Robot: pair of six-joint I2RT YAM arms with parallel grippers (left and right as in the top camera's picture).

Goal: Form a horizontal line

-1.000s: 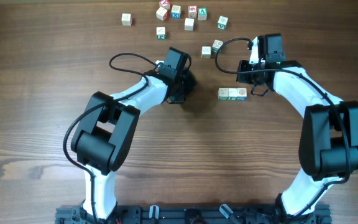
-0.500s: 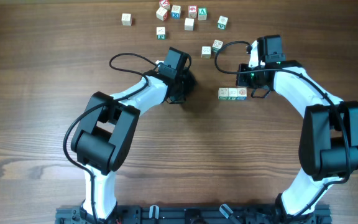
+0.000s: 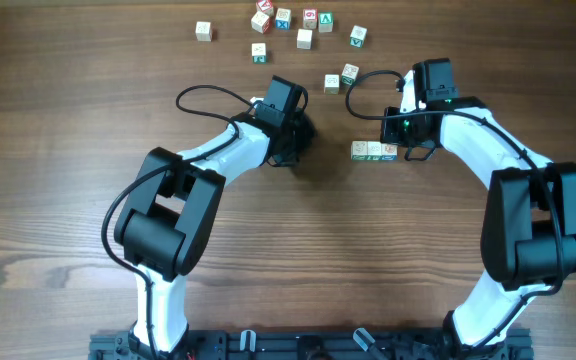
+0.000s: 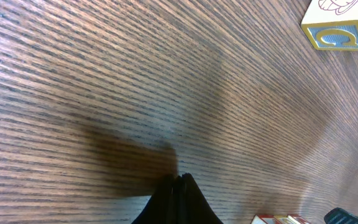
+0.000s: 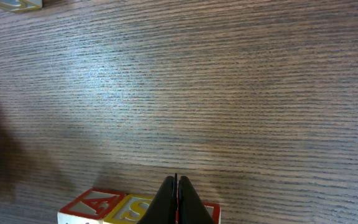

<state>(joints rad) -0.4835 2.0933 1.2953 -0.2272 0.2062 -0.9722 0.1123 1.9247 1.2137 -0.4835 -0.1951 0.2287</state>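
Observation:
The horizontal line (image 3: pixel 374 151) is a short row of three pale letter cubes touching side to side in the middle of the table. In the right wrist view it (image 5: pixel 104 208) lies at the bottom edge, showing a red A and a yellow letter. My right gripper (image 5: pixel 176 186) is shut and empty, its tips over the row's right part; from overhead it (image 3: pixel 404 140) sits just right of the row. My left gripper (image 4: pixel 180 182) is shut and empty, tips close to the bare wood, and from overhead it (image 3: pixel 293 140) is left of the row.
Several loose letter cubes lie scattered at the back of the table (image 3: pixel 303 25), with two nearer ones (image 3: pixel 341 78) behind the row. One blue-marked cube (image 4: pixel 340 34) shows at the top right of the left wrist view. A black cable loops by each arm.
My right gripper has shifted slightly left and nearer, closer to the right end of the row. The left arm and the cubes have not moved.

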